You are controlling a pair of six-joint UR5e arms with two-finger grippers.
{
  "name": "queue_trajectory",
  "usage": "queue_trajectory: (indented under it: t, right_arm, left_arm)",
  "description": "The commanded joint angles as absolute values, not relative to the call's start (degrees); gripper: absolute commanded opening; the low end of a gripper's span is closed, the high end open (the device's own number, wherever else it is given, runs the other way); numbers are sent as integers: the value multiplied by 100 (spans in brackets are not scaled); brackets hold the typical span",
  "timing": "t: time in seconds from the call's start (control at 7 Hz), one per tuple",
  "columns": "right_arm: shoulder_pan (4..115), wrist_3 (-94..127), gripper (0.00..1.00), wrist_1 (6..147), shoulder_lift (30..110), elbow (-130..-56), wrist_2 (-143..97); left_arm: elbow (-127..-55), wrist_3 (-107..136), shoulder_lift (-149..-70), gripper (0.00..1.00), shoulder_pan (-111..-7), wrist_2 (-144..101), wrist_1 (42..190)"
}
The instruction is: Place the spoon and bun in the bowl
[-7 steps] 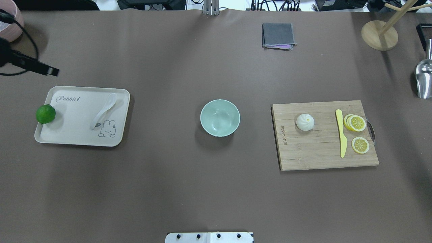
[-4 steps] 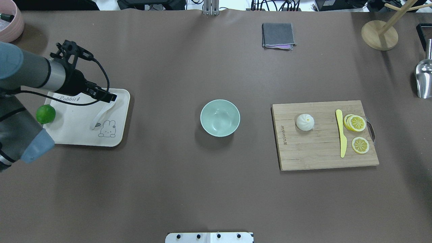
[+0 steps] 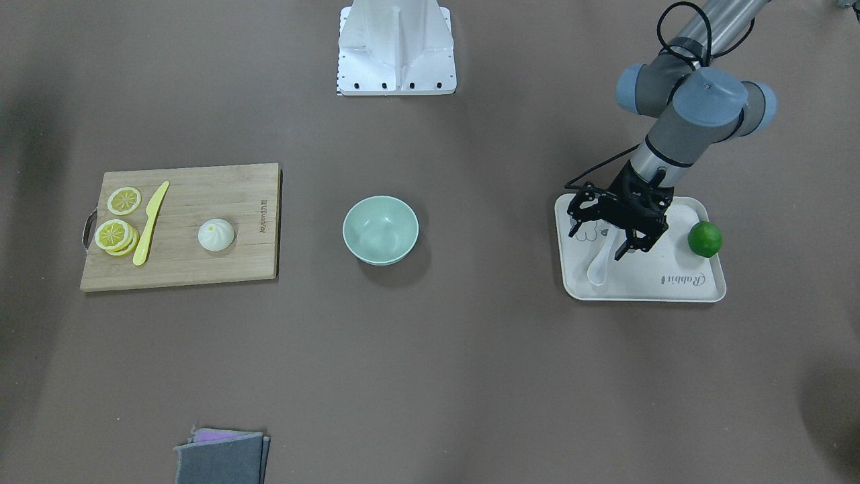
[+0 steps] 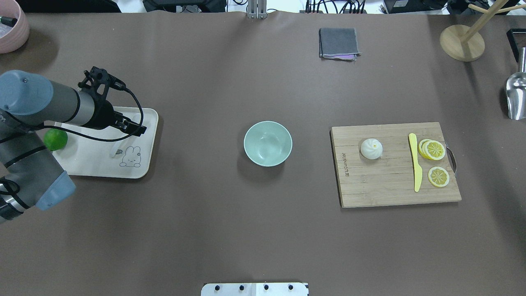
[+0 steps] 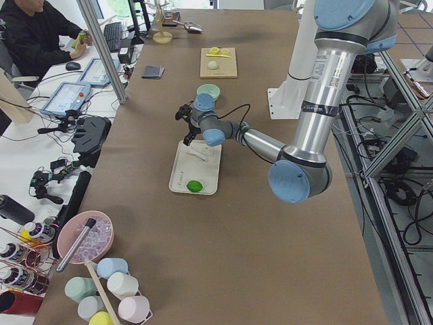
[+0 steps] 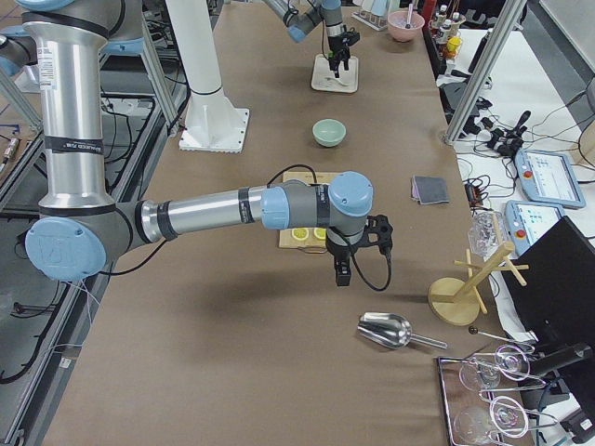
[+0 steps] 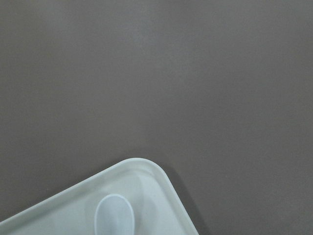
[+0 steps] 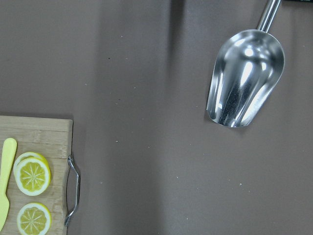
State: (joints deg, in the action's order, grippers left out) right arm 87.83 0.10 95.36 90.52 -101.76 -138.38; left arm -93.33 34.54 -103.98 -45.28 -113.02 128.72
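The white spoon lies on the cream tray at the table's left; its scoop shows in the left wrist view. My left gripper hangs open just above the spoon's handle, one finger on each side; in the overhead view the left gripper hides most of the spoon. The white bun sits on the wooden cutting board at the right. The mint-green bowl stands empty mid-table. My right gripper hovers beyond the board's right end; I cannot tell if it is open or shut.
A green lime sits on the tray's left edge. A yellow knife and lemon slices lie on the board. A metal scoop, a wooden stand and a folded grey cloth lie at the back and right.
My left arm has come in from the left edge and moved over the tray, with its gripper now above the spoon. The bun, bowl and board have not moved.
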Motion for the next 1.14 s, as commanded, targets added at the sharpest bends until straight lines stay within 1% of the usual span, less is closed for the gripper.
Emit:
queue_trajectory:
  t: [0.0, 0.14, 0.29, 0.71, 1.0]
  right_arm:
    - [8780, 62, 100, 9483, 9044, -10160, -13931]
    - [8772, 62, 100, 9483, 9035, -10160, -13931]
    - [8745, 62, 100, 9483, 9026, -10169, -13939]
    - [8710, 62, 100, 9483, 8983, -10169, -13931]
    - [8692, 62, 100, 9483, 8974, -10160, -13931]
  left_arm:
    - [-9211, 3454, -10310, 93, -4535, -11303, 12876]
    - [-9211, 3463, -10275, 92, -4526, -11329, 12876]
    - [-9167, 3454, -10161, 86, -4526, -11320, 12902]
    - [-9141, 3480, -10125, 78, -4509, -11347, 12973]
    - [-9123, 3498, -10151, 70, -4491, -11347, 12929]
